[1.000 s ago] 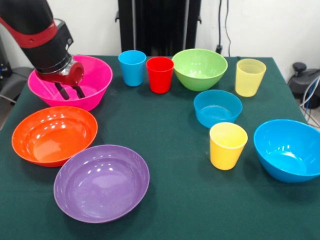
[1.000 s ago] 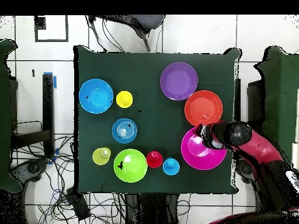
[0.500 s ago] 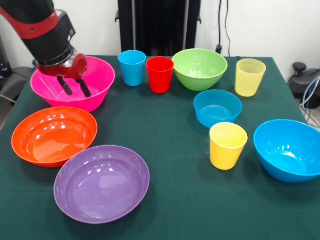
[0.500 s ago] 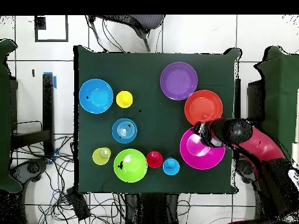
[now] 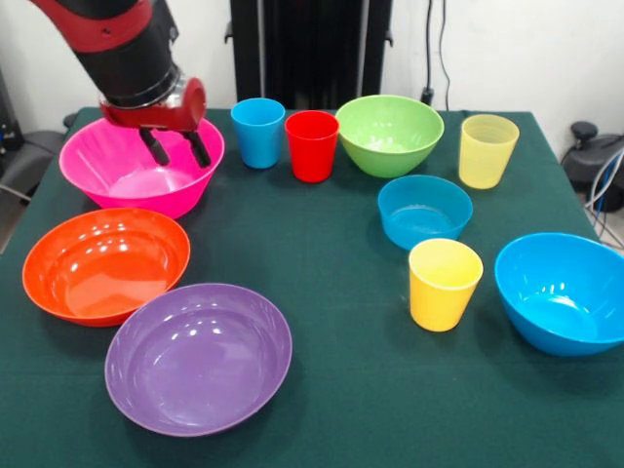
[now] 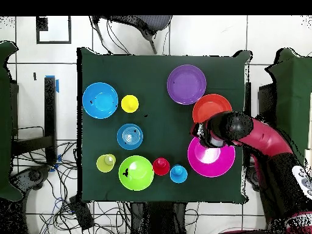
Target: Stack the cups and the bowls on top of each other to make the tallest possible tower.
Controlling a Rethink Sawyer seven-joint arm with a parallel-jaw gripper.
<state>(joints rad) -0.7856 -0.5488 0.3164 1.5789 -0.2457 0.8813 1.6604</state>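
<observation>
My gripper (image 5: 176, 150) is open, and its two dark fingers (image 5: 156, 151) hang over the right side of the big pink bowl (image 5: 117, 180), which stands mouth up. Nothing is between them. In the overhead view the gripper (image 6: 200, 133) sits at the pink bowl's (image 6: 213, 161) edge, beside the orange bowl (image 6: 207, 107). The orange bowl (image 5: 105, 263) and purple bowl (image 5: 198, 356) lie in front. The blue cup (image 5: 257, 132), red cup (image 5: 312, 144), green bowl (image 5: 389, 134), pale yellow cup (image 5: 487, 149), small blue bowl (image 5: 424, 210), yellow cup (image 5: 445, 283) and larger blue bowl (image 5: 564, 291) each stand alone. No tower is in view.
The green cloth table (image 5: 341, 292) holds every piece. A black pedestal (image 5: 310, 49) rises behind it. Cables (image 6: 85, 210) lie on the floor by the table, and chairs stand at its sides.
My gripper has risen and shifted a little over the pink bowl, towards its right side. It stays open and holds nothing.
</observation>
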